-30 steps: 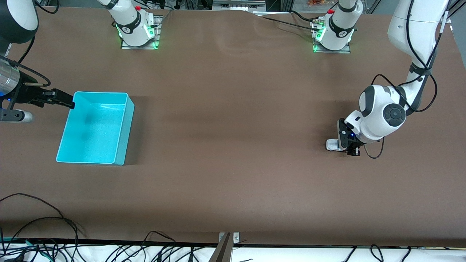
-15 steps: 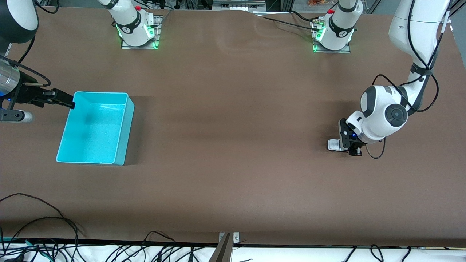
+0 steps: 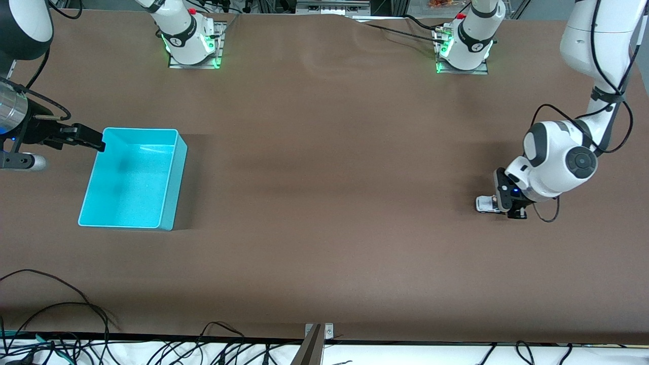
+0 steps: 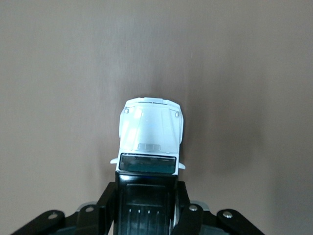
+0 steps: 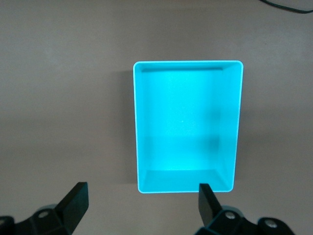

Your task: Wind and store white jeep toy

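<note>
Change since the earlier frames: left gripper (image 3: 508, 202) and white jeep toy (image 3: 485, 204) shifted together along the brown table (image 3: 324, 203) toward the left arm's end; toy still low at the table surface; right gripper and cyan bin unmoved.

Left gripper: jaws closed on the white jeep toy (image 4: 150, 147), clamped across the black roof and rear body; white bonnet and windscreen projecting clear of the fingers (image 4: 110, 203). Whether the wheels touch the table or ride just above it, not discernible. Toy location: at the left arm's end of the table, well apart from the cyan bin (image 3: 133, 177).

Left arm: reaching down from its base, elbow high, wrist bent sharply downward, black cable looped beside the wrist.

Right gripper (image 3: 96, 144): jaws spread wide, holding nothing; fingers (image 5: 73, 203) straddling open space, poised high above the cyan bin (image 5: 187, 126) at the right arm's end of the table. Bin upright, nothing inside.

Right arm: gripper end pointing straight down, high over the bin, waiting.
</note>
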Robot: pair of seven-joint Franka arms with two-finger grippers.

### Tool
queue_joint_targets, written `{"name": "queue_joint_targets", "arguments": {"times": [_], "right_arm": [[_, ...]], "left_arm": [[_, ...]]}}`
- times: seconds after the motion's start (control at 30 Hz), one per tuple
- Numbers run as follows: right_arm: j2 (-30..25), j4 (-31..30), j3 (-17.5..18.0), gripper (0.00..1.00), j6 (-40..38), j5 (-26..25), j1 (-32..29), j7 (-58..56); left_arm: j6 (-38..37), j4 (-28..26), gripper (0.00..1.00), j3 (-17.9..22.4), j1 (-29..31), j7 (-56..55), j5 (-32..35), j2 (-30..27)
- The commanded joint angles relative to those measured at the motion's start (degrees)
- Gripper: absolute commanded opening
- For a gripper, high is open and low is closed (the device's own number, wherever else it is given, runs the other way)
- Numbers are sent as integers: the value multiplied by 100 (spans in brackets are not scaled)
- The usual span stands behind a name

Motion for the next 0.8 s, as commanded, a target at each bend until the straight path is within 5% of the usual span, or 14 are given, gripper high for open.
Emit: {"name": "queue_joint_targets", "arguments": {"times": [0.0, 0.77], "right_arm": [[-151, -156, -29, 100, 46, 89, 35, -23], [-151, -156, -37, 100, 37, 98, 35, -23]], "left_arm": [[27, 113, 0, -2, 366, 373, 101, 567], [18, 737, 0, -2, 1790, 1744, 101, 1155]]}}
